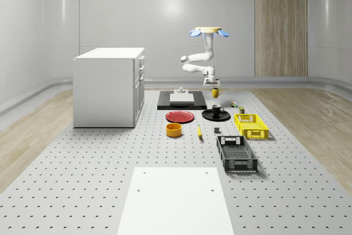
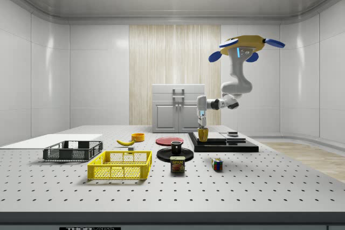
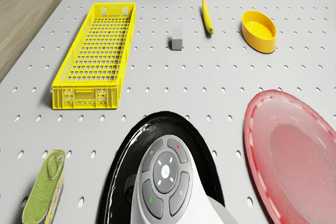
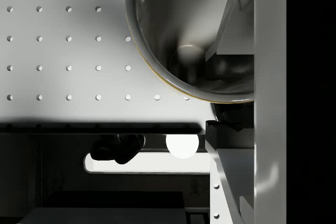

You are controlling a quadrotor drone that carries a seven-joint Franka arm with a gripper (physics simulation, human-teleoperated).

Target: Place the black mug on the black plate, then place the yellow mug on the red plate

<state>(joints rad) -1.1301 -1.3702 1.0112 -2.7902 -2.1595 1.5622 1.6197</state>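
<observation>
Yellow mug (image 1: pixel 215 93) hangs clamped in the hand (image 1: pixel 212 84) above the table

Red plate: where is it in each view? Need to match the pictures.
Whole-scene view: red plate mid-table, in front of the white cabinet's right corner.
Side view: thin red disc at centre, behind the black plate.
Drone view: large, cut by the frame edge.
Shared landmark: the black plate, right beside it in all three.

red plate (image 3: pixel 299 161): glossy | black plate (image 3: pixel 123 166): glossy | yellow crate (image 3: pixel 94 56): plastic mesh | table (image 3: pixel 220 72): matt, perforated
</observation>
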